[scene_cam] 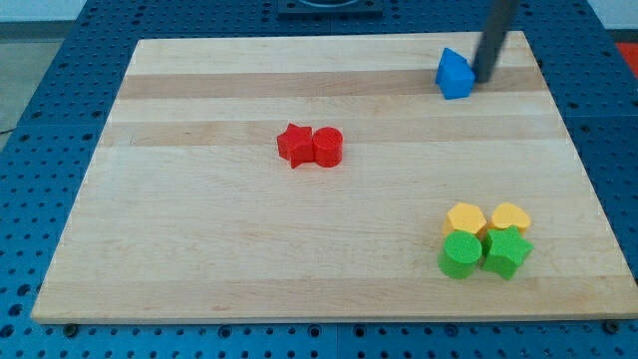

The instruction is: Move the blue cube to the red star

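The blue cube sits near the view's top right on the wooden board. My tip is just to the cube's right, close to or touching its right side. The dark rod rises from there toward the view's top edge. The red star lies near the board's middle, far to the view's left and below the cube. A red cylinder touches the star's right side.
A cluster of blocks sits at the view's bottom right: a yellow block, a yellow heart-like block, a green cylinder and a green star. Blue perforated table surrounds the board.
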`<state>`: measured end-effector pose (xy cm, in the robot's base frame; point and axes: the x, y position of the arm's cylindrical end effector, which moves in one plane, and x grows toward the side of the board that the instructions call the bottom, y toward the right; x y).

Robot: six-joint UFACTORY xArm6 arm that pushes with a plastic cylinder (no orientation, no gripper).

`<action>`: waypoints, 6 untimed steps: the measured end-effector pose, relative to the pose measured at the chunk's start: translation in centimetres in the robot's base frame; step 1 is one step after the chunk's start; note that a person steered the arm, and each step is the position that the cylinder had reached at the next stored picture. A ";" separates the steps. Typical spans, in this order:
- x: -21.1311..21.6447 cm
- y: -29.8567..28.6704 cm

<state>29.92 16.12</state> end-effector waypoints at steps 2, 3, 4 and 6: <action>3.2 -12.3; 3.1 -6.3; 4.6 -3.6; 4.9 -16.9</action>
<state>34.80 -0.74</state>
